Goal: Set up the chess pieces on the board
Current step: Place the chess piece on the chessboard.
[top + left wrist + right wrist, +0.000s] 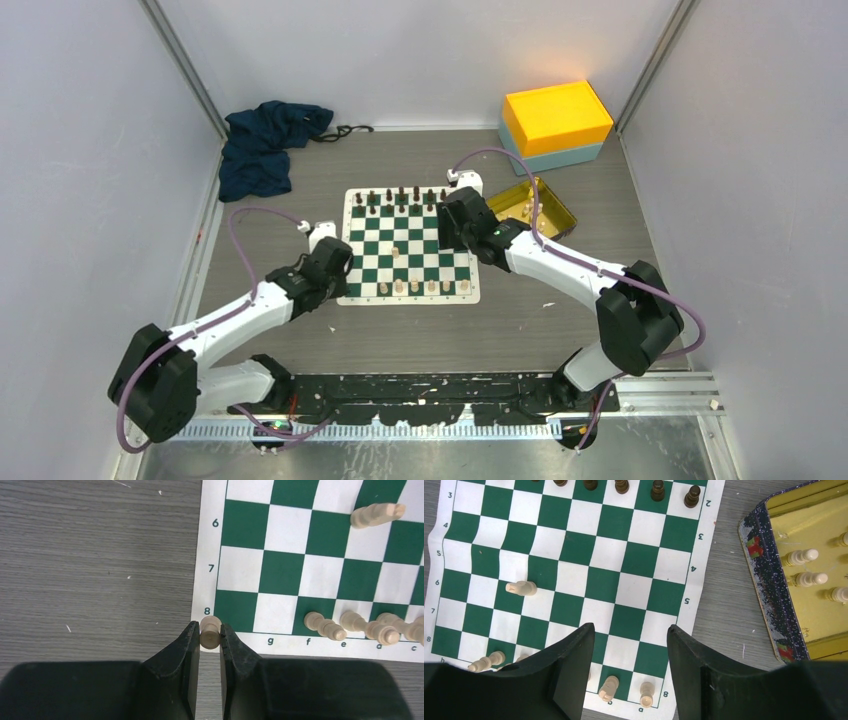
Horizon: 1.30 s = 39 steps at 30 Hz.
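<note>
The board (410, 245) lies mid-table, green and white with a white border. My left gripper (340, 283) is at its near left corner, shut on a cream chess piece (210, 632) over the border by the "8" label. Several cream pieces (350, 625) stand along the near row. One lone cream piece (521, 587) is further in, and also shows in the left wrist view (377, 515). My right gripper (629, 635) is open and empty above the board's right side (452, 235). More cream pieces (806, 567) sit in the gold tray (769, 590).
Black chess pieces (400, 198) line the board's far rows. The gold tray (560, 205) sits right of the board, with a yellow box (555, 120) behind it. A dark blue cloth (265, 145) lies at the back left. Grey walls enclose the table.
</note>
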Motion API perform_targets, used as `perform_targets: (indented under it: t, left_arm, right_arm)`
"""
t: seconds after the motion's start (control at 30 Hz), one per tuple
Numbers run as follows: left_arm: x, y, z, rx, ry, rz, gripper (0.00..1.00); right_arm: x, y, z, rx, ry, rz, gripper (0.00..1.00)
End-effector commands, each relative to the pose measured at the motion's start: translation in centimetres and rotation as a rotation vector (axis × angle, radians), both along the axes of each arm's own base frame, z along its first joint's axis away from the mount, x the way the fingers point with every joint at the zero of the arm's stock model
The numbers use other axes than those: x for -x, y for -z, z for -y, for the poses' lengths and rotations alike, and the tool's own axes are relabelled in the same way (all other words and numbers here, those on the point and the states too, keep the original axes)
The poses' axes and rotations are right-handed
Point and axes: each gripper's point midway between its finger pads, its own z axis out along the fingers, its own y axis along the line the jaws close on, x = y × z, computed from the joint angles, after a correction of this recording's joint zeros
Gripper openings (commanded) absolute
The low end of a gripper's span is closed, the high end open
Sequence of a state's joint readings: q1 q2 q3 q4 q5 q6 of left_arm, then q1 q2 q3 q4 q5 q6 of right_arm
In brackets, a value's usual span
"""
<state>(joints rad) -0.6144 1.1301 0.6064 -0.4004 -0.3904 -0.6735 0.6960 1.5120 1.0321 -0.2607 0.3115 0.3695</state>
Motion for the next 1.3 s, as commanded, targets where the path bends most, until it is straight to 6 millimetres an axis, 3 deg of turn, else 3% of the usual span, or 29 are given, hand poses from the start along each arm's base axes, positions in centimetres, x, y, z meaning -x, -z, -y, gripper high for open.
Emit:
perform_targets:
  t: [0.0,0.23,0.63,0.97,1.27]
  left_arm:
    - [-1.0,-0.4,1.5,0.017,0.018,0.026,0.0]
    - [-1.2,0.5,2.5,0.009,0.033,0.013,0.0]
    - [-2.0,0.0,3.5,0.007,0.049,0.027,0.0]
    - [-1.9,0.8,3.5,-0.008,0.047,0.015,0.0]
    - [-1.8,1.3,3.3,-0.029,0.044,-0.002,0.11]
  right_arm:
    - [-1.0,-1.2,-0.5,-0.043,0.015,0.048,0.61]
    - [-1.0,-1.0,-0.5,-0.039,0.013,0.046,0.61]
    - [-1.0,-0.6,-0.2,-0.036,0.015,0.041,0.61]
    - [-1.0,-0.6,0.1,-0.036,0.018,0.04,0.61]
    - [-1.0,-0.4,0.2,-0.04,0.019,0.038,0.61]
